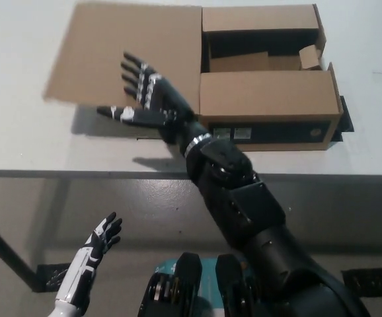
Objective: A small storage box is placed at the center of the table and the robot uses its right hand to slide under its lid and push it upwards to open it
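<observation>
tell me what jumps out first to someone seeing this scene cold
The black right hand stands out first, open with fingers spread over the cardboard lid, which lies swung open to the left of the storage box on the white table. The white left hand rests low, below the table edge.

The cardboard storage box [265, 99] sits on the far right part of the white table, its long front wall facing the near edge and carrying small labels. It stands open: the dark interior shows in the far half, with a small folded tab at the right. One brown flap lies across the near half. The large lid [128, 49] is swung out to the left, spread nearly flat and raised slightly above the tabletop, casting a shadow beneath.
</observation>
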You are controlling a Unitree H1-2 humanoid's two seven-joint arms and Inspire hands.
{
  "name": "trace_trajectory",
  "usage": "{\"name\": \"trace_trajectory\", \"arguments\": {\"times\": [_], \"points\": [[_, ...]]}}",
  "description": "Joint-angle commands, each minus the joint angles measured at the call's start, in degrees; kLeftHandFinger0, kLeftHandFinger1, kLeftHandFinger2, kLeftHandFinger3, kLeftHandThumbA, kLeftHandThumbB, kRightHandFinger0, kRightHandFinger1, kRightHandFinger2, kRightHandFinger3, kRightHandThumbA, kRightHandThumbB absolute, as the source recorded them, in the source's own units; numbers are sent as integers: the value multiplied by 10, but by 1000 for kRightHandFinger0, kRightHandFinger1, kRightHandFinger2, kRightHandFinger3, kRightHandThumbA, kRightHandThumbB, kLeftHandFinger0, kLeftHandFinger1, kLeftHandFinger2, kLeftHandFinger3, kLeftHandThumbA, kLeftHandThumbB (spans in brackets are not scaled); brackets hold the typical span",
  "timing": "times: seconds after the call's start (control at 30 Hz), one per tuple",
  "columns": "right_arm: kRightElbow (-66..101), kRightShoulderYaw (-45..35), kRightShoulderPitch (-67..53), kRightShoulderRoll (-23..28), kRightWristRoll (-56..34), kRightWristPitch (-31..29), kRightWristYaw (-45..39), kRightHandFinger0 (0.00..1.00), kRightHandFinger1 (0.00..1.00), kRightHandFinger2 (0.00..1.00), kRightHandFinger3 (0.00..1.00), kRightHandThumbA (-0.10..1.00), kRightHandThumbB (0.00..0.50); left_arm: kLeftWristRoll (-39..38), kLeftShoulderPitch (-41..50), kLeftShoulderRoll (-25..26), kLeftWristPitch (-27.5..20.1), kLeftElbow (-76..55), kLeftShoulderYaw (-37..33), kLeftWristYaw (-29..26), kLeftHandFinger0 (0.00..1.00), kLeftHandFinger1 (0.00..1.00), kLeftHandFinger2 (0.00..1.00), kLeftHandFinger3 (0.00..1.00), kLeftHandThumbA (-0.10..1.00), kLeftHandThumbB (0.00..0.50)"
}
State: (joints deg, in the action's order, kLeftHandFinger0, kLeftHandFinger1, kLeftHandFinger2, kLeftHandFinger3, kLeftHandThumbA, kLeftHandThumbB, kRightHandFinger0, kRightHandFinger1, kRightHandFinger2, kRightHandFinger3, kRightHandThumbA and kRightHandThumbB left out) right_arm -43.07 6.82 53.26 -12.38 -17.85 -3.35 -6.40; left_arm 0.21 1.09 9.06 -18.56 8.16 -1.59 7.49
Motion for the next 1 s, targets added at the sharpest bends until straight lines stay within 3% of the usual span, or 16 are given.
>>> {"name": "trace_trajectory", "arguments": {"times": [0.0,0.2,0.4,0.57,0.63,0.67,0.8,0.9,0.97], "points": [[168,-18,46,-2,-25,57,-23,1000,1000,1000,1000,1000,385,7,-13,5,-25,-2,-2,1,1000,1000,1000,1000,1000,264],[397,-77,82,27,-128,138,2,1000,1000,1000,1000,1000,403,9,-12,5,-16,-7,-5,4,1000,1000,1000,1000,1000,299],[613,-104,36,104,-101,160,37,1000,1000,1000,1000,1000,392,10,-8,6,-17,-9,-3,1,1000,1000,1000,1000,1000,270],[783,-140,-68,199,-35,124,22,1000,1000,1000,1000,1000,358,8,-7,12,-15,-13,1,1,1000,1000,1000,1000,1000,302],[843,-168,-129,239,-59,124,21,1000,1000,1000,1000,1000,393,8,-13,14,-14,-10,4,1,1000,1000,1000,1000,1000,287],[864,-173,-160,251,-68,122,17,1000,1000,1000,1000,1000,388,6,-13,15,-12,-11,6,0,1000,1000,1000,1000,1000,294],[914,-189,-296,282,-81,78,-5,1000,1000,1000,1000,1000,384,-5,-16,16,-5,-7,8,4,1000,1000,1000,1000,1000,301],[921,-205,-415,289,-81,21,-24,1000,1000,1000,1000,1000,339,-5,-18,17,-2,-6,5,8,1000,1000,1000,1000,1000,300],[900,-212,-494,280,-81,-16,-37,1000,1000,1000,1000,1000,366,0,-21,17,-1,-6,4,7,1000,1000,1000,1000,1000,304]]}}
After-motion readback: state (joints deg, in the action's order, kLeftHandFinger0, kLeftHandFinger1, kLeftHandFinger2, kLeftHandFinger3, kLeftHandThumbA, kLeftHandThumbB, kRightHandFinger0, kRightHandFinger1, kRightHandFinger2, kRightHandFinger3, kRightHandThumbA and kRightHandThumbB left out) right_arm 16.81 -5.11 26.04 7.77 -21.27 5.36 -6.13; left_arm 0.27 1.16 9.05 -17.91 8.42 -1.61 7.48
